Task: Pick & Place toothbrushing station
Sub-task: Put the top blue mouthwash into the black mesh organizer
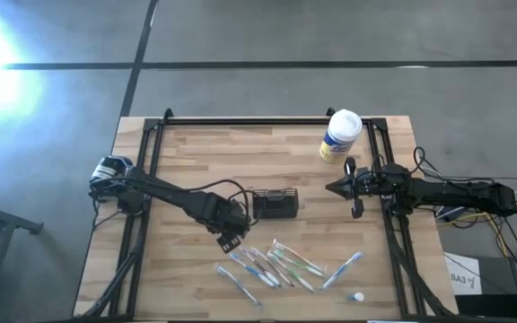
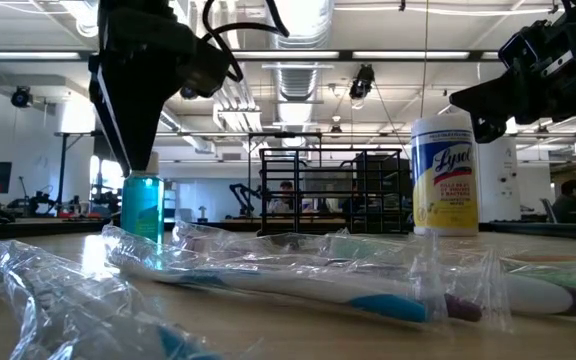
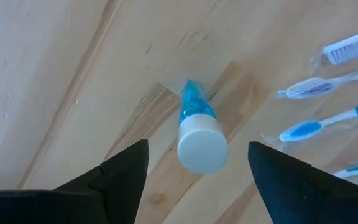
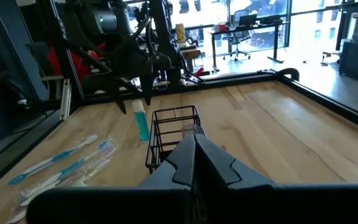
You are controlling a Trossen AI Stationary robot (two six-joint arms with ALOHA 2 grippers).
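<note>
The left gripper is held above a small upright blue tube with a white cap, its dark fingers spread wide on either side of the cap and touching nothing; nothing is carried. In the low view the gripper hangs just over that tube, apparently lined up for a descent onto it.

The toothbrushing station, a small black wire-sided rectangular holder, stands upright near the middle of the light wooden slatted table, just beside the left gripper. It seems to stand empty, though the views leave this uncertain.

In front of it, a scatter of plastic-wrapped blue and white toothbrushes lies flat, probably awaiting loading. A tall white-and-yellow round wipes canister stands well apart towards the far right corner.

The right gripper waits to the station's right, its fingers pressed together on nothing and pointed at the holder.
</note>
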